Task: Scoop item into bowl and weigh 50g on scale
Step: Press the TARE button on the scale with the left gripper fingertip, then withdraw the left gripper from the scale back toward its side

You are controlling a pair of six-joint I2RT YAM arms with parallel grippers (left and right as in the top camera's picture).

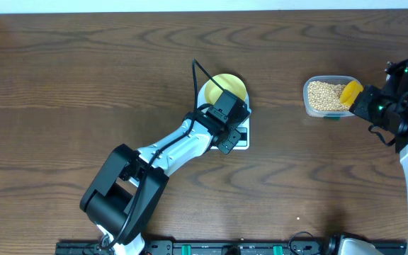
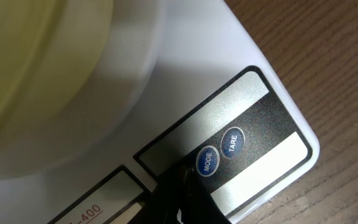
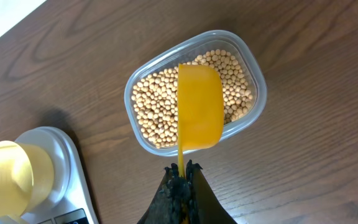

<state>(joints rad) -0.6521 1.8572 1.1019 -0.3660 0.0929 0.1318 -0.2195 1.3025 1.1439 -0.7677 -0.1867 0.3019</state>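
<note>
Beans: light, hard, free-rolling, we judge; lift them in the yellow scoop, its handle pinched by our right gripper; left gripper closed, empty.

Left arm overhangs scale front; bowl's right side open.

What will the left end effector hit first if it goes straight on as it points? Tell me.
Most likely the MODE button on the scale: the shut left end effector points at it from close by. Whether they touch is unclear.
</note>
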